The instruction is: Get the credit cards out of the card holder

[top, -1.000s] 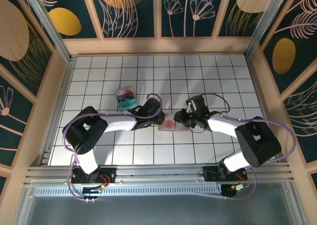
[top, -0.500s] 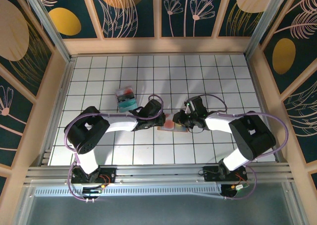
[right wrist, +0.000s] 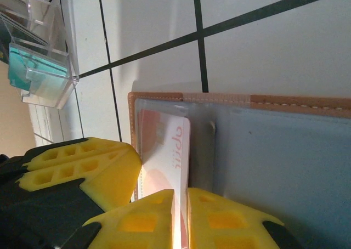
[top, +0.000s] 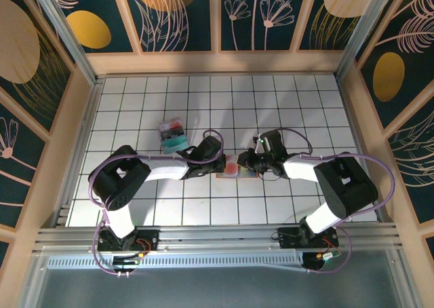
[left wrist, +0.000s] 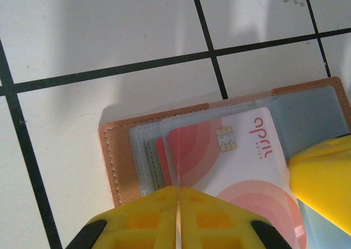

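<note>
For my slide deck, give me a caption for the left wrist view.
Left end effector pinching the open card holder, pink credit card in its clear pocket.

A small clear box (top: 173,136) with red and teal contents stands left of centre on the white-tiled, black-gridded table (top: 285,104), which is enclosed by wood-framed dark teal wall panels (top: 183,16) bearing floral motifs, with a metal rail (top: 217,239) along its near edge.

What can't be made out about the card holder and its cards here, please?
Top external: card holder too small for card details.
Left wrist: near end of pink card hidden under left fingers; cards beneath uncountable.
Right wrist: pink card's lower end behind right fingers; clear box cut by left edge.
</note>
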You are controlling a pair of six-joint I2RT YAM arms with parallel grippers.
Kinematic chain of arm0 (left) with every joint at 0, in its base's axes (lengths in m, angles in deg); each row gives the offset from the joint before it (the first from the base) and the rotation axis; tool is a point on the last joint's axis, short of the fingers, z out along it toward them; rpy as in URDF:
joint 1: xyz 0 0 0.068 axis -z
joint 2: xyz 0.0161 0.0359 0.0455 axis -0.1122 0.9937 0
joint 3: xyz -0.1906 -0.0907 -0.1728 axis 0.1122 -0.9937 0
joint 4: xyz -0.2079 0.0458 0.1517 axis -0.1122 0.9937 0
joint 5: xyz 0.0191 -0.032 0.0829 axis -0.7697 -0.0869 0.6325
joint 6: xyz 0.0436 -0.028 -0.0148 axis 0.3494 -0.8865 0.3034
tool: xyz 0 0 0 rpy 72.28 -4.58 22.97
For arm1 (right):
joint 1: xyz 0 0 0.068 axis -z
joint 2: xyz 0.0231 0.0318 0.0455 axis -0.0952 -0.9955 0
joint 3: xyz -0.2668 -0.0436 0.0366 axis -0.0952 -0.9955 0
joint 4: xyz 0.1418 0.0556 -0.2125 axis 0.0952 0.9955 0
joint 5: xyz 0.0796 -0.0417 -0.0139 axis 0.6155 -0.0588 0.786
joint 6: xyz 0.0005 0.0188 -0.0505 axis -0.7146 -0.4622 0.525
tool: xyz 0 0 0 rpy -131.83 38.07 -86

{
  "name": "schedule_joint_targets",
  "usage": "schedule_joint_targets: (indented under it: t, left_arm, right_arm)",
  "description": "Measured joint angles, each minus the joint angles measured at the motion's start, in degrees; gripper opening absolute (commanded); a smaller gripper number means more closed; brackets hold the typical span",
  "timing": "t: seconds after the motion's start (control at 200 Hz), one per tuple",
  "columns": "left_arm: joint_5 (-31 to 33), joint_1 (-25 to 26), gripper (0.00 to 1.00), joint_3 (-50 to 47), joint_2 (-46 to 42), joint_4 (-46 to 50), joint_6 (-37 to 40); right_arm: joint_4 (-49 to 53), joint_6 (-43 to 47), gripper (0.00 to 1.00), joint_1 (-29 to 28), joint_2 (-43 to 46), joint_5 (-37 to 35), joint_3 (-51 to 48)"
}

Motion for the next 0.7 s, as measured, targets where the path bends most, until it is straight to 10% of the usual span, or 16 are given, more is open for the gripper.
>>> schedule_joint_targets:
  t: [0.701]
  left_arm:
    - [0.0, 0.0, 0.07, -0.2, 0.1, -0.5, -1.2]
  right_arm:
    - [-7.0, -2.9, 0.13, 0.6, -2.6, 2.6, -2.5]
